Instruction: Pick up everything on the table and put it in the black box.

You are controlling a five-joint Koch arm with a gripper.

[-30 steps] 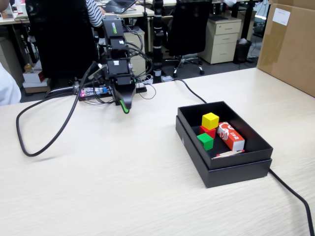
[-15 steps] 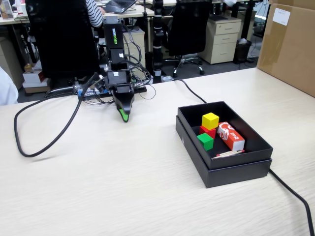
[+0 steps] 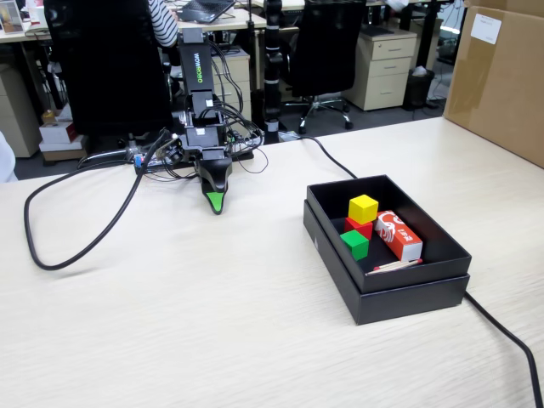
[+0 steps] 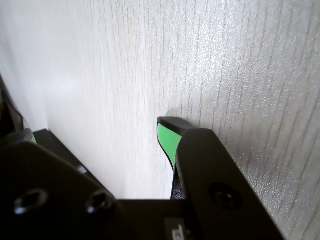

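Toward four o'clock in the fixed view sits the black box (image 3: 365,299), well apart from the gripper (image 3: 217,204), with bare table (image 3: 212,323) between. Inside lie a yellow cube (image 3: 363,208), red cube (image 3: 360,226), green cube (image 3: 354,244) and red carton (image 3: 398,235), whose long axis runs eleven-to-five. Whether the jaws are parted or closed, I cannot tell; they hold nothing.

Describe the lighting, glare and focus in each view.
Fixed view: even office light, soft shadows under the gripper and black box, all fairly sharp. Wrist view: table washed out by glare at left, grain clear at right; the near gripper body is dark and blurred.
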